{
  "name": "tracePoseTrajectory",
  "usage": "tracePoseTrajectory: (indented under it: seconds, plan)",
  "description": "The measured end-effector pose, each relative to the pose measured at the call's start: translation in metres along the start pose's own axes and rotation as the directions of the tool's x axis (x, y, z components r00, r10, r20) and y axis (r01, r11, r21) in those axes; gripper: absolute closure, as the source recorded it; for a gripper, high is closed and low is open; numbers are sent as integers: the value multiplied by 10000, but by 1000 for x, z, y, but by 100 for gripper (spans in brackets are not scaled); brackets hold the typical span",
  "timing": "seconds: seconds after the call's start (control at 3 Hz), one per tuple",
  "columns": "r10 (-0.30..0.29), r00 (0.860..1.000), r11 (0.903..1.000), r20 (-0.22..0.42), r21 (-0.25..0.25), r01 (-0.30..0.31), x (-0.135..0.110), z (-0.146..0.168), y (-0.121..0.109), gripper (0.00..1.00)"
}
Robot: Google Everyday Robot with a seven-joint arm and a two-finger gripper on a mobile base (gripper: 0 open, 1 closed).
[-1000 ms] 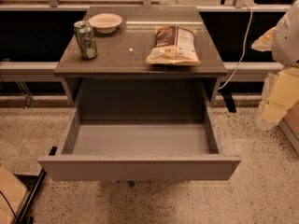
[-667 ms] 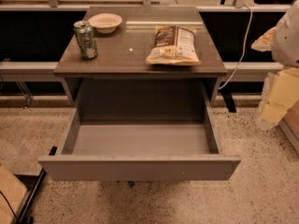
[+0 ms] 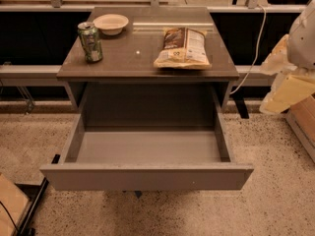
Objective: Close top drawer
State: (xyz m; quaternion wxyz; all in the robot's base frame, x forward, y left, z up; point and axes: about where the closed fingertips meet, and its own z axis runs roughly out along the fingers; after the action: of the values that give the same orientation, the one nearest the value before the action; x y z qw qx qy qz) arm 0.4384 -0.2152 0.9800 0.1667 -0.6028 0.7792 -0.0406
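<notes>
The top drawer (image 3: 146,177) is pulled fully out of the grey cabinet toward me. Its plain flat front faces me and its grey box interior (image 3: 147,146) is empty. My gripper (image 3: 285,90) is at the right edge of the camera view, a white and cream shape to the right of the cabinet and at about its top's height. It is well apart from the drawer and touches nothing of the cabinet. No lower drawers show.
On the cabinet top (image 3: 128,53) stand a green can (image 3: 90,42) at the left, a white bowl (image 3: 110,23) behind it and a chip bag (image 3: 183,47) at the right. A white cable (image 3: 253,48) hangs at the right. The floor (image 3: 275,195) is speckled.
</notes>
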Motion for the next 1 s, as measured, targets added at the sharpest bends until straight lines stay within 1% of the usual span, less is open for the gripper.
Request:
tracePoseTrajectory:
  seconds: [0.33,0.67,1.0]
  plan:
    - [-88,9999,9998,-149,-184,86,0,8,3,66]
    - [-34,10000,9978,-50,-656,31,0,39,19,88]
    - [-37,9991,9951,-415,-992,-4,16,93,47,100]
